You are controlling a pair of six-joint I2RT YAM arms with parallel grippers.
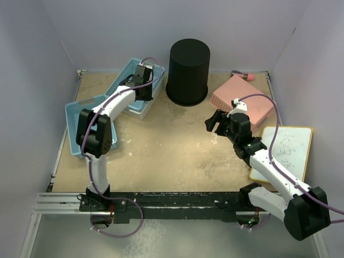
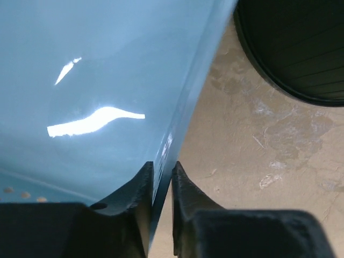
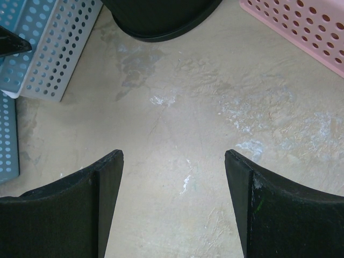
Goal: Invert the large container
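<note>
From above: one large container (image 1: 188, 70), wide rim down, at the far middle of the table (image 1: 161, 156). Left of it, two blue baskets (image 1: 126, 72) (image 1: 75, 115) and one white basket (image 1: 137, 111); right of it, one pink basket (image 1: 244, 99).
Left wrist: left gripper (image 2: 163, 180) pinching a blue basket's wall.
Right wrist: right gripper (image 3: 173, 177) spread wide over the table.

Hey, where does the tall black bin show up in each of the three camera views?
Top external: the black bin stands at the far middle of the table.
Left wrist: only its curved rim shows, in the top right corner.
Right wrist: its lower edge shows at top centre.
Shared landmark: the blue basket, left of the bin in all three views.
</note>
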